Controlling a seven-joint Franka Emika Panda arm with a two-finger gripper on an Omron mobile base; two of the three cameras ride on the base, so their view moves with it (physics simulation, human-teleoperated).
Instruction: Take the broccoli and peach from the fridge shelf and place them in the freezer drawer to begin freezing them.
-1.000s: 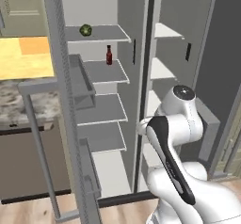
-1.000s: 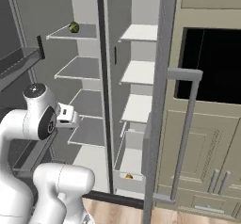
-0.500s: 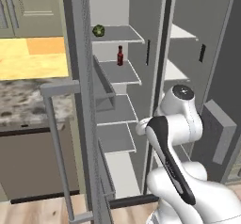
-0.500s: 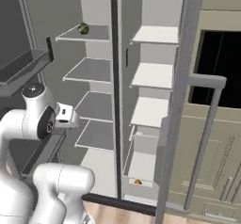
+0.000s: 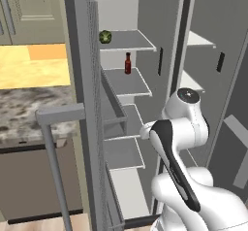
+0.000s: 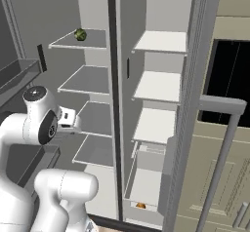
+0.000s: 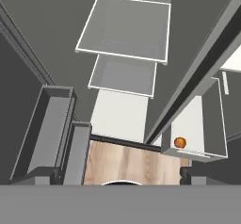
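From the left base view, the broccoli (image 5: 105, 36) sits at the left end of the top fridge shelf (image 5: 128, 41), with a red sauce bottle (image 5: 128, 63) one shelf below. Seen from the right base, the peach (image 6: 140, 205) lies in the freezer drawer (image 6: 144, 187). Looking along the hand, the gripper (image 7: 120, 175) stands open and empty.

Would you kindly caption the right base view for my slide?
Open fridge: broccoli on top fridge shelf, peach already in the freezer drawer.
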